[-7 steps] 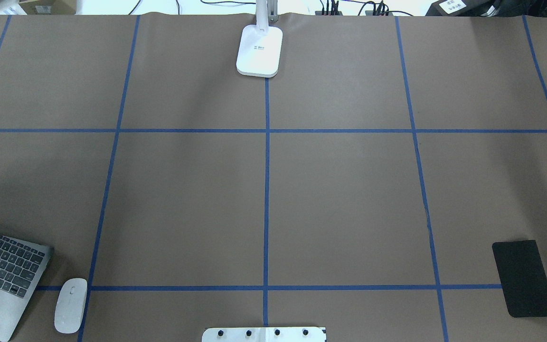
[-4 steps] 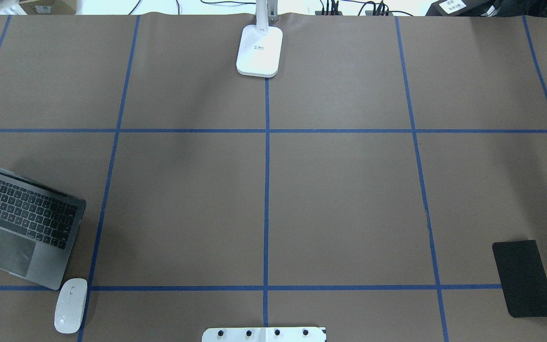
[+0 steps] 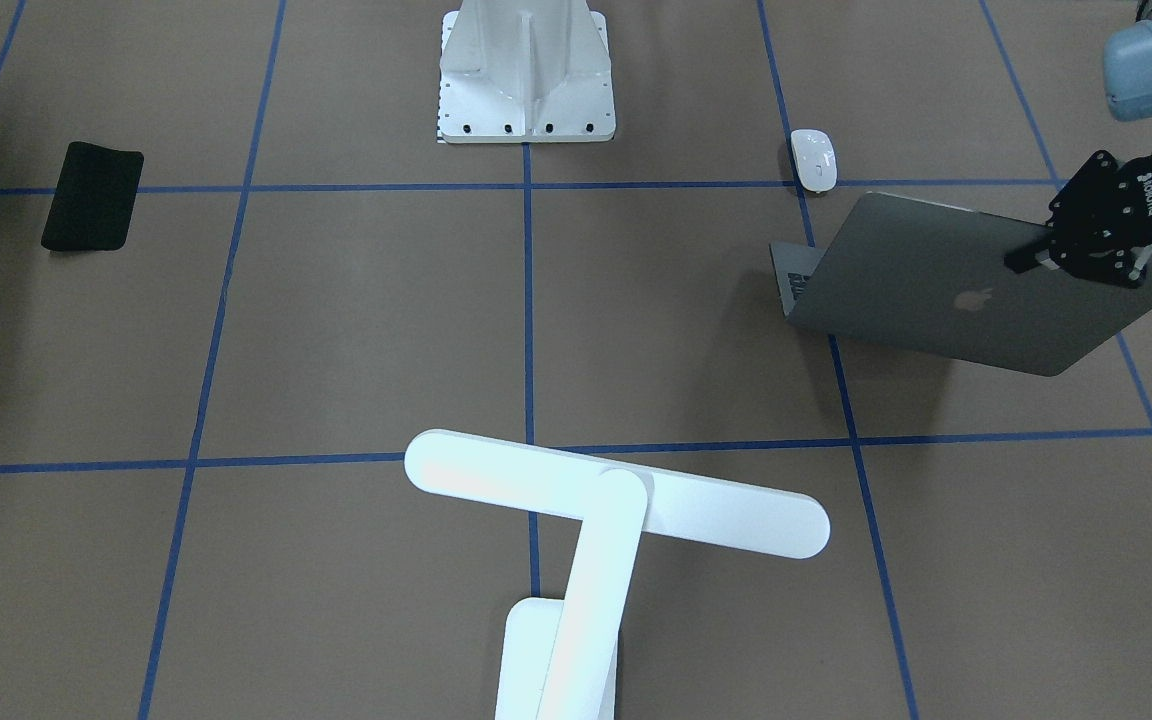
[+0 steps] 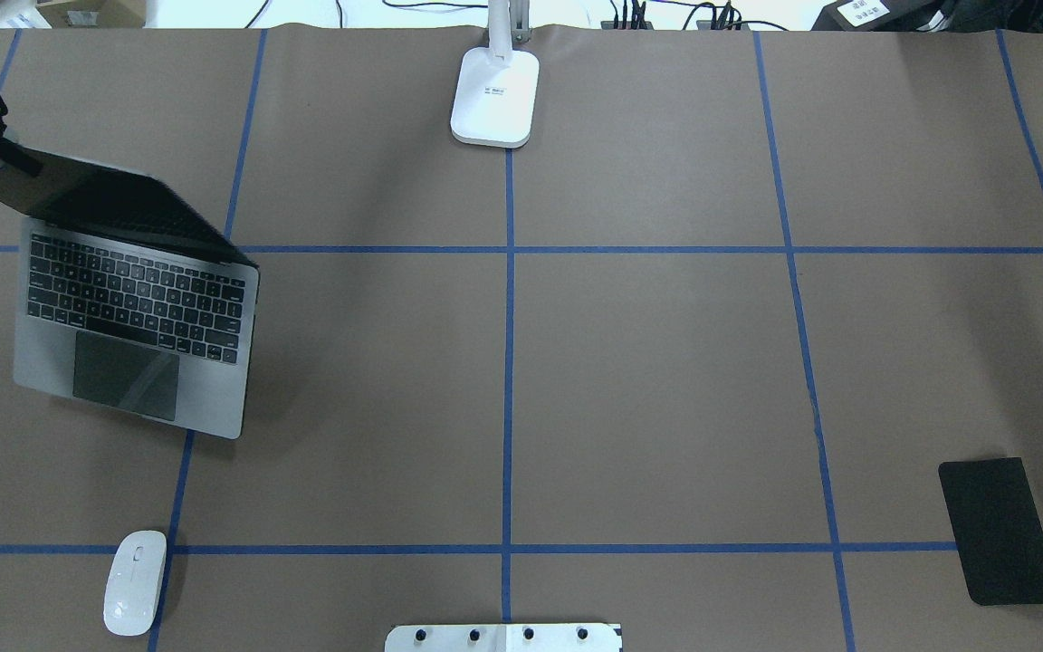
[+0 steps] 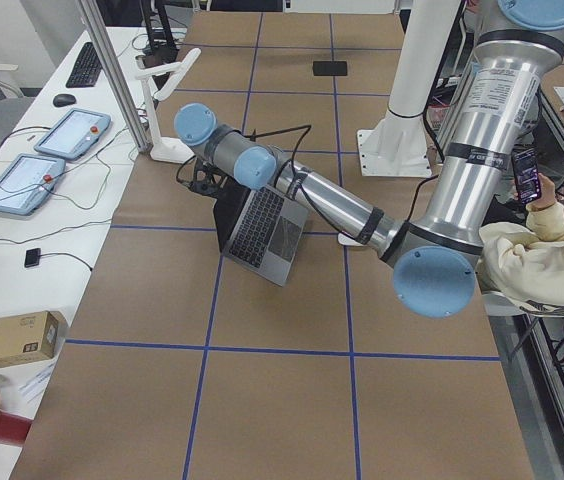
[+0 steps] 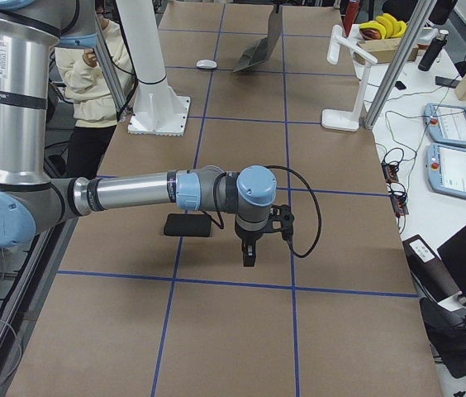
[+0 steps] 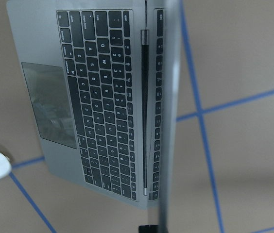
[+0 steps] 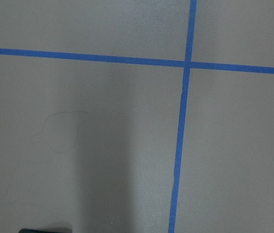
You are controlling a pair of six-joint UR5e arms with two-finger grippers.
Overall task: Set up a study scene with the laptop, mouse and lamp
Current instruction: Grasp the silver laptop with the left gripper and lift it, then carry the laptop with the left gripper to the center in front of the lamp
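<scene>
The laptop (image 4: 137,335) hangs open in the air over the left of the table, keyboard up, its lid (image 3: 946,295) tilted back. My left gripper (image 4: 14,161) is shut on the lid's top edge, which also shows in the front view (image 3: 1034,258). The left wrist view looks down the lid onto the keys (image 7: 103,107). The white mouse (image 4: 135,582) lies near the front left, apart from the laptop. The white lamp (image 4: 495,95) stands at the far middle edge, its bar head (image 3: 616,495) over the table. My right gripper (image 6: 249,252) hangs over the table's right side; it is open.
A black mouse pad (image 4: 999,530) lies at the near right. The white ribbed pedestal (image 3: 526,70) with bolt holes stands at the near middle edge. Blue tape lines grid the brown table (image 4: 648,380). An operator (image 5: 552,250) sits behind the robot.
The laptop has moved away from the near left corner, farther up the table and to the right. Its lid and my left gripper have come into the overhead view. The mouse has not moved.
</scene>
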